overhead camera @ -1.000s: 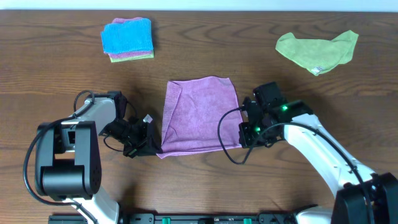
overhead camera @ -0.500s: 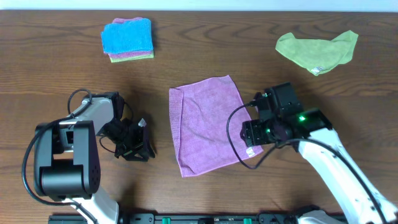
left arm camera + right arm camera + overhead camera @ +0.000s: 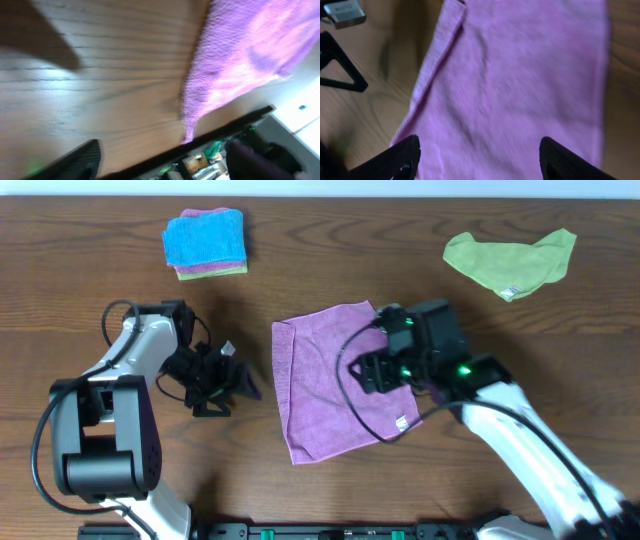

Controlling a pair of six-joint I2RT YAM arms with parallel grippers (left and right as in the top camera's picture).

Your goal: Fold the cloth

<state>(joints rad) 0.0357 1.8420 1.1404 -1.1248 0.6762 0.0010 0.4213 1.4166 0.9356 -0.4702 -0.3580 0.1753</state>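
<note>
The purple cloth [image 3: 318,395] lies flat on the brown table, a folded band along its left edge. My left gripper [image 3: 238,376] hovers open over bare wood just left of it, holding nothing. In the left wrist view the cloth [image 3: 235,65] hangs into the upper right, beyond the open left gripper [image 3: 165,160]. My right gripper [image 3: 362,370] hovers over the cloth's right half. In the right wrist view the cloth [image 3: 520,90] fills the space between its two dark fingertips [image 3: 395,160], and the right gripper [image 3: 480,160] is open, gripping nothing.
A folded bright blue cloth [image 3: 205,238] tops a small stack at the back left. A crumpled lime-green cloth [image 3: 510,262] lies at the back right. A black rail [image 3: 330,530] runs along the table's front edge.
Both grippers have opened and let go of the cloth, which now lies flat and skewed. The left gripper rose a little and moved toward the back; the right arm swung up and left over the cloth.
</note>
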